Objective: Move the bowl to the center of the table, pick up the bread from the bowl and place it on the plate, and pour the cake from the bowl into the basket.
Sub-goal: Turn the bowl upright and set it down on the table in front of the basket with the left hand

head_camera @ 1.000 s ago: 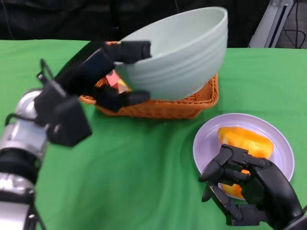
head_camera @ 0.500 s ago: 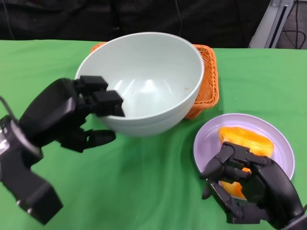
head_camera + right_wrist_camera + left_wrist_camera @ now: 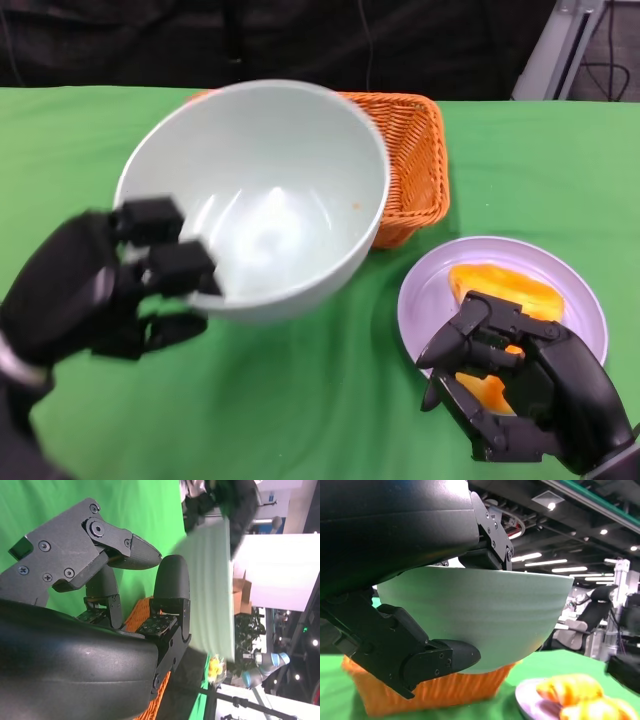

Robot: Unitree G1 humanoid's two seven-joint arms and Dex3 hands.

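My left hand [image 3: 105, 290] grips the pale green bowl [image 3: 262, 195] by its near-left rim, fingers inside and outside the wall. The bowl is lifted, its inside bare, tilted slightly toward me, in front of the orange wicker basket [image 3: 412, 150]. In the left wrist view the bowl [image 3: 485, 615] hangs above the basket [image 3: 435, 690]. The orange bread [image 3: 505, 295] lies on the lilac plate [image 3: 430, 290] at the right. My right hand [image 3: 515, 385] sits over the plate's near edge, fingers curled, holding nothing I can see. The basket's contents are hidden behind the bowl.
Green cloth [image 3: 300, 400] covers the table, with open cloth in the near middle and at the far left. A dark backdrop runs behind the table's far edge. A metal stand [image 3: 560, 45] shows at the back right.
The bowl has swung from tipped over the basket to upright, and my left hand has drawn it toward me and to the left. The right hand stayed put.
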